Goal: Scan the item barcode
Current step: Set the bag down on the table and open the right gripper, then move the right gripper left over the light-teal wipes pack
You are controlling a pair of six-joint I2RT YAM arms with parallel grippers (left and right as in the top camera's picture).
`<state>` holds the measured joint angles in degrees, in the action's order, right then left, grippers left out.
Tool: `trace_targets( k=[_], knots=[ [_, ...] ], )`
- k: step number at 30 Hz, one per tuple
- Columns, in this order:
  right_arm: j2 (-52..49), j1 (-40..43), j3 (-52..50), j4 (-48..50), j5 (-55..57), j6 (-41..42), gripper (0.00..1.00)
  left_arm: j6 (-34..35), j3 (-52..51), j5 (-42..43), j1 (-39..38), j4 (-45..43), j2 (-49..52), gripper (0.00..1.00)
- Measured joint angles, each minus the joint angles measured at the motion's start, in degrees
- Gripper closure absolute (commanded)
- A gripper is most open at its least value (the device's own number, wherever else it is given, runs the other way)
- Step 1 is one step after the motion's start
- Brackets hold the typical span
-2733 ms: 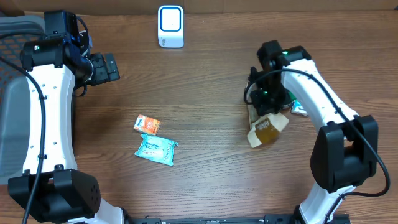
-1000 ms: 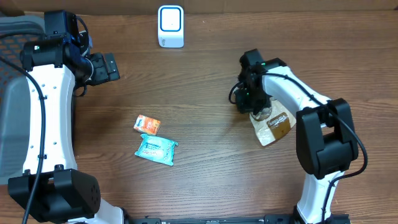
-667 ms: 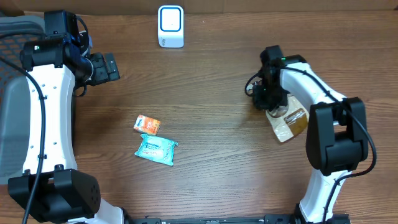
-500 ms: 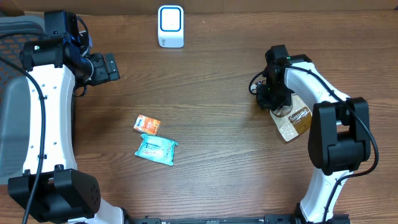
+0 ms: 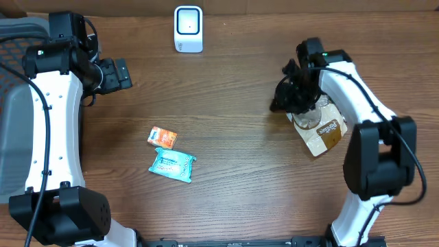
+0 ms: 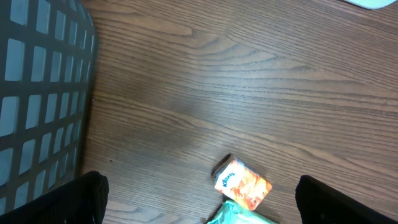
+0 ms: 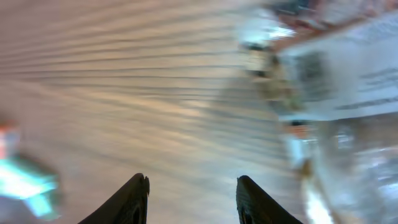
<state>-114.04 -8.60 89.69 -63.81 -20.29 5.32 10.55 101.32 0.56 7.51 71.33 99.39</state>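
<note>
The scan looks unfinished, or at least unproven: the snack bag [image 5: 321, 130], clear plastic with a brown and white label, lies flat on the wooden table [image 5: 233, 171] at the right side, well apart from the white scanner [image 5: 188, 29] standing at the far edge, and nothing in view shows whether its code has been read. The right claw [image 5: 285, 103] hovers just beside the bag's upper left corner. In its wrist view its fingers [image 7: 138, 193] stand apart with only bare wood between them, so it holds nothing; the bag fills the upper right of that view, off to one side of the gap rather than inside it. That picture is blurred, and no barcode can be picked out on the label. The left claw [image 5: 113, 74] hangs wide open and empty near the grey basket [image 5: 14, 110], far from everything. An orange Kleenex pack [image 5: 162, 137] and a teal packet [image 5: 172, 165] lie touching near the table's middle, untouched. What remains, as I judge it, is grasping an item and presenting its code to the scanner.
</note>
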Motion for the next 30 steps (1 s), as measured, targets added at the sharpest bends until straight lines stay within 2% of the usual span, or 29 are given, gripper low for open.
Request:
trace_targets(
  k=[6,22,30],
  knots=[
    [1.6,-3.76,-0.98,3.98,-8.68,6.1,0.45,-0.02,0.0,0.0,0.0,0.02,0.0,0.0],
    [1.6,-26.6,-16.79,30.88,-10.75,26.97,0.45,-0.02,0.0,0.0,0.0,0.0,0.0,0.01],
    [0.98,-34.38,-18.47,37.31,-7.08,32.26,0.45,-0.02,0.0,0.0,0.0,0.0,0.0,0.01]
  ],
)
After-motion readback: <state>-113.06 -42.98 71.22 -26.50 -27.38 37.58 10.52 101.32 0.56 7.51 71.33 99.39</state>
